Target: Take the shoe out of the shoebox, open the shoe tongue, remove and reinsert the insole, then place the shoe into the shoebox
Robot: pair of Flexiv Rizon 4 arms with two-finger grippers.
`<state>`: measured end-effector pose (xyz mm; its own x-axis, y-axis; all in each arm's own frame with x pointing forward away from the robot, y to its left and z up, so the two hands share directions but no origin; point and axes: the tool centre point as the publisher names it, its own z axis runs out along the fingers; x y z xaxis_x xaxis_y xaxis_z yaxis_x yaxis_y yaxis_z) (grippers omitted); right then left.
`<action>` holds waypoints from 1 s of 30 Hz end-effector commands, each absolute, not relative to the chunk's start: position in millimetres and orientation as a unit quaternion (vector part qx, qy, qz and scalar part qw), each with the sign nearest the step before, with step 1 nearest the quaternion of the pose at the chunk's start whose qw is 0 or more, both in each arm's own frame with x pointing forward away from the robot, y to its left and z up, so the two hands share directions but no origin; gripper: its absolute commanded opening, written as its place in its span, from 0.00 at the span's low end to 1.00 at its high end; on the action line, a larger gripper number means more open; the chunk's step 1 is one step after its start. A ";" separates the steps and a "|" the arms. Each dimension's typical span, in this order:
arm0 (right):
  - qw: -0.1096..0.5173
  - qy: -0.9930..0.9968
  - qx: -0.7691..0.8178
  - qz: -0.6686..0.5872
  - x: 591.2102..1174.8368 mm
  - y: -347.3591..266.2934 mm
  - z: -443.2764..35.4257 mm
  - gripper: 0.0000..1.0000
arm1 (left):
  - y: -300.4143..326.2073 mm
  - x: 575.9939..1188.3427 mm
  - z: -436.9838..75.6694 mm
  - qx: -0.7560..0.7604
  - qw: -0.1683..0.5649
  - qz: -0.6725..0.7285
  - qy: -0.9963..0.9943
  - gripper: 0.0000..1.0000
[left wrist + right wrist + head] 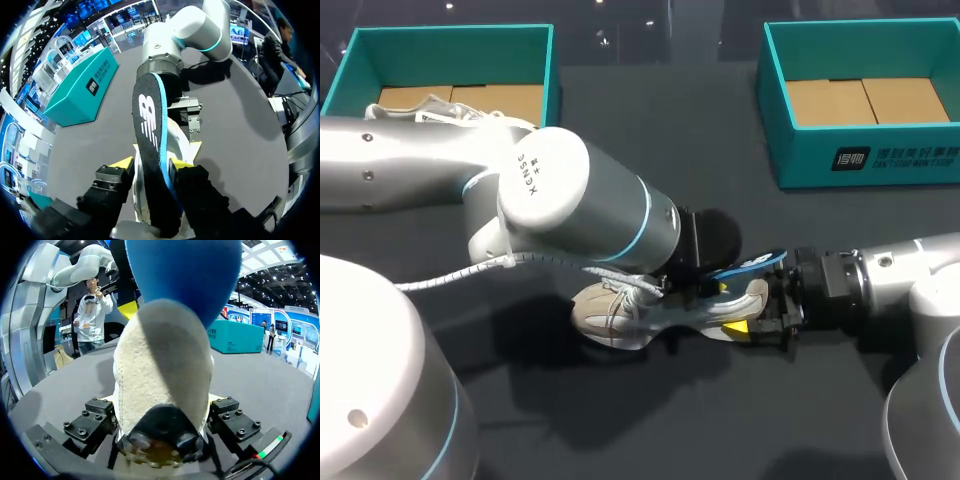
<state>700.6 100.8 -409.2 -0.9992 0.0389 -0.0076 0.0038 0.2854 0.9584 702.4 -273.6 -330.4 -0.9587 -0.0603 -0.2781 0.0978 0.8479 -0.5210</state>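
A second shoe (430,108) lies in the left shoebox (535,60). On the dark surface (650,420), our left fingers (176,164) are about to close on the insole (150,125), lifted at least partly from the shoe (615,312), whose heel our right fingers (735,328) clamp. The right shoebox (770,110) holds no shoe. We judge reseating the insole and boxing the shoe remain

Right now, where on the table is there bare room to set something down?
Bare table lies between the left shoebox and the right shoebox, and along the near edge in front of the shoe. The right shoebox's cardboard floor is bare too. Mid-table is crowded: the left gripper is around the insole, the right gripper holds the shoe's heel.
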 end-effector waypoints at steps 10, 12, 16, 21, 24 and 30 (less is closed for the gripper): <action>0.014 0.803 0.014 0.596 699.8 100.8 -407.6 0.00 | -277.7 715.3 -332.7 0.013 0.123 -0.286 0.950 0.00; 0.014 0.803 0.014 0.596 699.8 100.8 -407.6 0.00 | -278.1 716.7 -328.9 0.013 0.115 -0.289 0.950 0.00; 0.014 0.803 0.014 0.596 699.8 100.8 -407.6 0.00 | -283.5 716.4 -315.1 0.017 0.097 -0.298 0.949 0.00; 0.014 0.803 0.014 0.596 699.8 100.8 -407.6 0.00 | -295.2 711.4 -285.7 0.023 0.062 -0.317 0.946 0.00; 0.014 0.803 0.014 0.596 699.8 100.8 -407.6 0.00 | -303.6 708.1 -259.2 0.028 0.021 -0.312 0.949 0.00; 0.014 0.803 0.014 0.596 699.8 100.8 -407.6 0.00 | -303.6 708.1 -259.2 0.028 0.021 -0.312 0.949 0.00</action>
